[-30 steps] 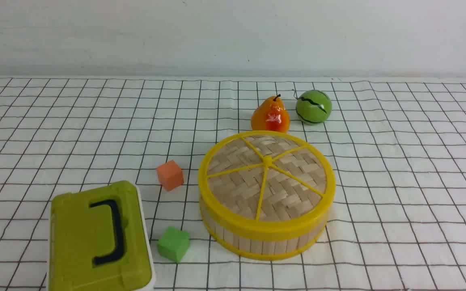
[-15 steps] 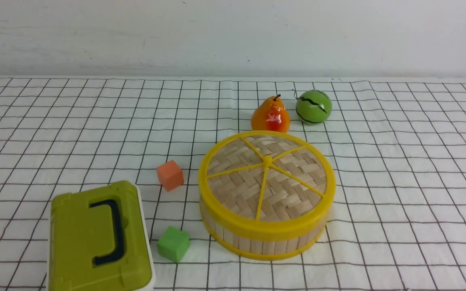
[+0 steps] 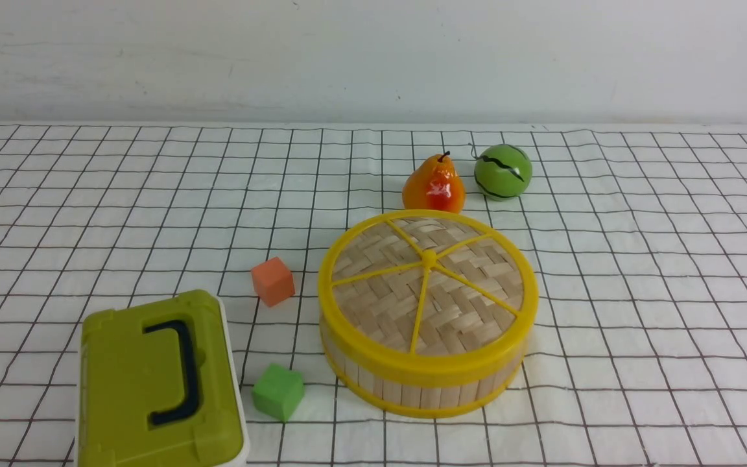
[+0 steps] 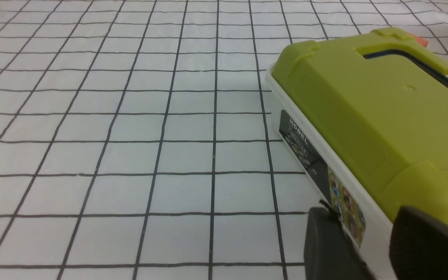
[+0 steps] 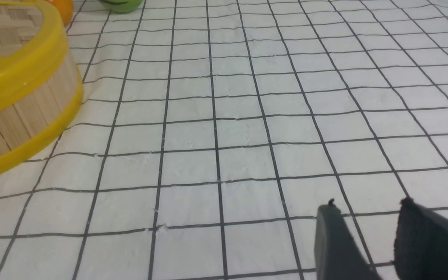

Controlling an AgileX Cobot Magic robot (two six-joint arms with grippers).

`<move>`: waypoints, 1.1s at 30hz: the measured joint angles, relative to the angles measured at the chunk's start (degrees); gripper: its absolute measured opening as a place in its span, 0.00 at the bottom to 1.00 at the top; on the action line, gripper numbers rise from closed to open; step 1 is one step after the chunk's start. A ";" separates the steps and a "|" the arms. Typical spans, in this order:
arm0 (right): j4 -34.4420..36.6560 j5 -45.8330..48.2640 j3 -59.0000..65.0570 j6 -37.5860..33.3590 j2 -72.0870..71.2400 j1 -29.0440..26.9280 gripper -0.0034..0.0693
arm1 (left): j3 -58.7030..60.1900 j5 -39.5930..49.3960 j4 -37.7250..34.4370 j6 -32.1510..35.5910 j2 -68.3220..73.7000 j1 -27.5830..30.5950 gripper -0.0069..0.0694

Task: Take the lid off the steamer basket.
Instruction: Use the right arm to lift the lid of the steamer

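The lid (image 3: 428, 284), a woven bamboo disc with a yellow rim and yellow spokes, sits on the steamer basket (image 3: 412, 383) at the middle of the checked cloth. Part of the basket (image 5: 18, 116) with the lid's rim (image 5: 18, 74) shows in the right wrist view. Neither gripper shows in the front view. My left gripper (image 4: 364, 217) is open and empty, low beside the olive-green box. My right gripper (image 5: 368, 210) is open and empty above bare cloth, to the right of the basket and apart from it.
An olive-green box with a dark handle (image 3: 159, 383) stands front left, and also shows in the left wrist view (image 4: 371, 109). An orange cube (image 3: 272, 280) and a green cube (image 3: 277, 391) lie left of the basket. A pear (image 3: 434, 185) and a green ball (image 3: 502, 171) stand behind it.
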 joint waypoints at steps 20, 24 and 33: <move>42.75 1.44 0.45 13.85 0.00 0.00 0.38 | 0.00 0.00 0.00 0.00 0.00 0.00 0.40; 47.95 0.44 0.45 14.94 0.00 0.00 0.38 | 0.00 0.00 0.00 0.00 0.00 0.00 0.40; 47.94 -4.22 0.16 9.27 0.00 -0.03 0.38 | 0.00 0.00 0.00 0.00 0.00 0.00 0.40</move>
